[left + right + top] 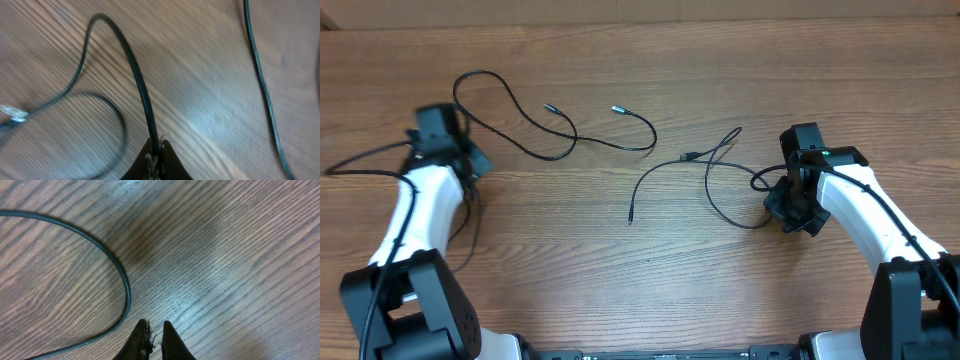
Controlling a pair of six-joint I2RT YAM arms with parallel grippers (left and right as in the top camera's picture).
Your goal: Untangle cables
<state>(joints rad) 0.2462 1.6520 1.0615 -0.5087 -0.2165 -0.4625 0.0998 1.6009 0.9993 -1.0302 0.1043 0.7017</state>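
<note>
A wooden table point(640, 290) fills every view, its grain running crosswise. The left arm point(420, 215) reaches up the left side and the right arm point(865, 205) up the right side, both white with black joints.

The cables lie in two groups, well apart from each other. The left cable point(135, 75) spreads over the upper left of the table in wide loops whose strands cross near the middle of the tabletop; whether this is one cord or two I cannot tell. The right cable point(127, 290) sits toward the right arm, one strand trailing down to a free end near the table's centre and the rest bending into an open loop that runs back to that arm's wrist.

The left gripper point(156, 152) is pinched tight on the left cable – the cord rises straight out from between its fingertips and arches away over the wood. The right gripper point(154, 326) has its fingertips drawn almost together, only a sliver of table showing between them, and nothing is caught there; the right cable curves past just to the side without touching them.

Two silver-tipped plugs point(548, 105) point(616, 108) rest near each other in the upper middle.
</note>
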